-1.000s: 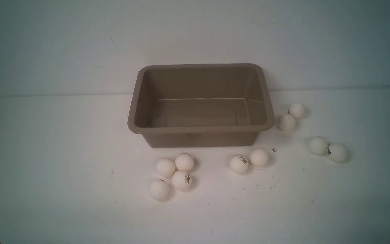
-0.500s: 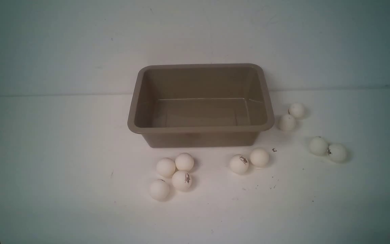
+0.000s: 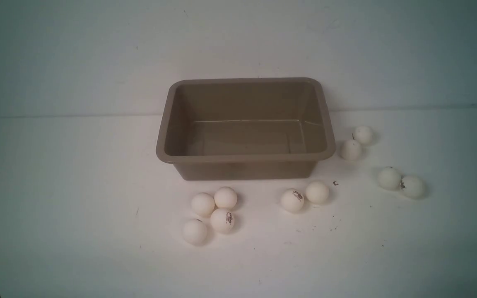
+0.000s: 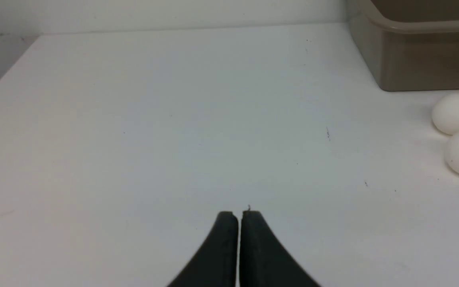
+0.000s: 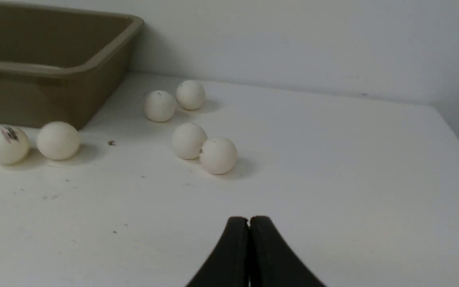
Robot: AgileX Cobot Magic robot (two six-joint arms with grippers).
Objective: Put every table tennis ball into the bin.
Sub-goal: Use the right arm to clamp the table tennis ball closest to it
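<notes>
Nothing moved: bin (image 3: 242, 157) lies lengthwise left-to-right (opening facing up).

- Tabletop (image 3: 77, 186): white, matte, flecked with small dark specks (image 3: 335, 183).
- Bin (image 3: 244, 157): tan-brown and empty, it stands ahead and to the right of the left end effector (image 4: 239, 215), and ahead and to the left of the right end effector (image 5: 249, 219).
- Four table tennis balls (image 3: 222, 220): a close cluster ahead-right of the left end effector.
- One pair (image 3: 292, 200): far ahead-left of the right end effector, by the bin's corner.
- Two further pairs (image 3: 351, 150) (image 3: 389, 178): ahead of the right end effector, slightly left.
</notes>
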